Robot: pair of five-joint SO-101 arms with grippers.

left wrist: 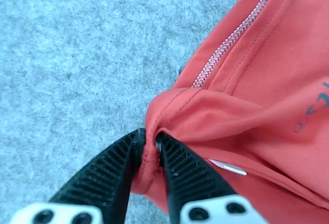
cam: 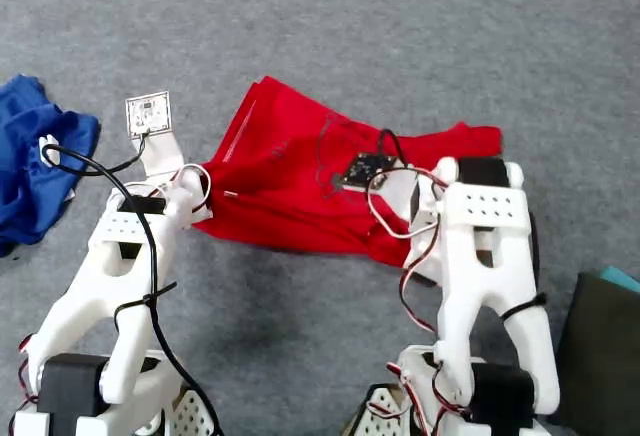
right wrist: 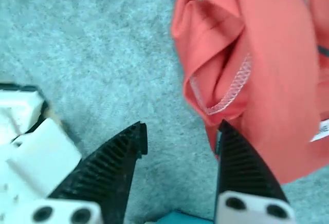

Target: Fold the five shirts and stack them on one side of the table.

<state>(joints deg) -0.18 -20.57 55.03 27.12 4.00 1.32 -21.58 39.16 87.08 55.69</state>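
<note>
Red shirt (cam: 300, 181) crumpled mid-table on the grey table cover (cam: 300, 336), zip side toward the left arm. Left gripper (left wrist: 148, 144) nipped tight on a fold at the shirt's left edge, fabric bunched between the black fingers (left wrist: 103, 178). Right gripper (right wrist: 180, 131) part open at the shirt's near right corner, nothing held, one finger (right wrist: 236, 167) at the stitched hem, the other over bare cover. Blue shirt (cam: 35, 161) heaped at the table's left edge, well apart from the red. Dark item (cam: 600, 341) at the near right edge. Open grey surface beyond the red shirt and between the arms
</note>
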